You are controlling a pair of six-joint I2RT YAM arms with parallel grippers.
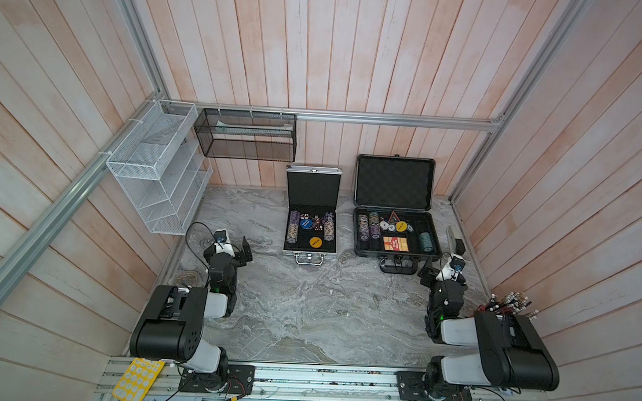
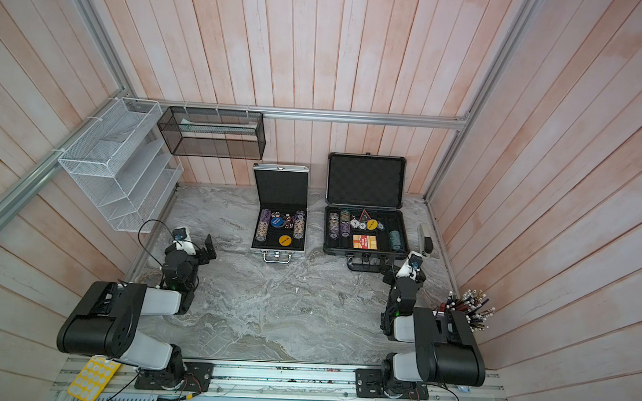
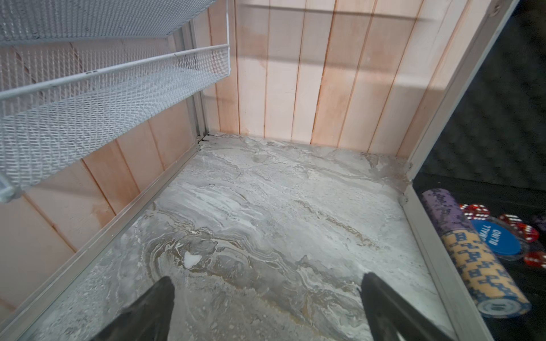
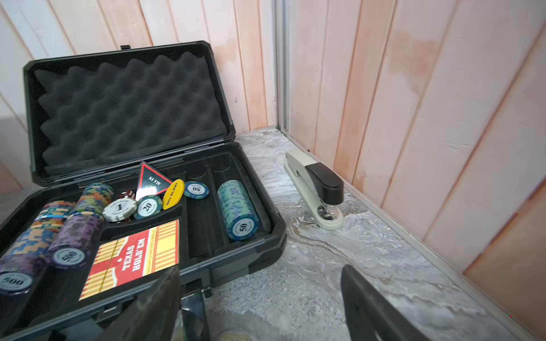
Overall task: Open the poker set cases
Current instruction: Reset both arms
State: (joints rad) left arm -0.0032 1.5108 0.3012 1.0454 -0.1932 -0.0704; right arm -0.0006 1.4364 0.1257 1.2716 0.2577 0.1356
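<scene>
Marbled grey table top [image 1: 305, 315] noted, with the silver aluminium case [image 1: 312, 189] near the middle of its far edge and the dark grey case [image 1: 394, 183] to that case's right, the two apart.

Silver aluminium case: open, lid upright toward the back wall, black lining exposed. The base holds a chip roll [image 3: 472, 251], a blue button [image 3: 493, 239] marked SMALL BLIND and red dice [image 3: 475, 211]. Its metal handle [image 1: 309, 260] faces the arms.

Dark grey case: open, lid upright, egg-crate foam exposed. The tray holds several rolls of chips, among them a green roll [image 4: 237, 206] marked 50, and a red and yellow card box [image 4: 133, 259] marked TEXAS HOLD'EM.

Left gripper [image 3: 267, 280]: jaws spread wide, nothing between them, over bare table to the left of the silver case and clear of it.

Right gripper [image 4: 261, 273]: jaws spread wide, holding nothing, just in front of the dark case's front right corner. One finger overlaps the case's front edge in the wrist view; contact cannot be confirmed.

Also present: a stapler [image 4: 319, 192] by the right wall, a white wire rack [image 1: 153, 176] on the left wall and a black mesh basket [image 1: 247, 136] on the back rail.
</scene>
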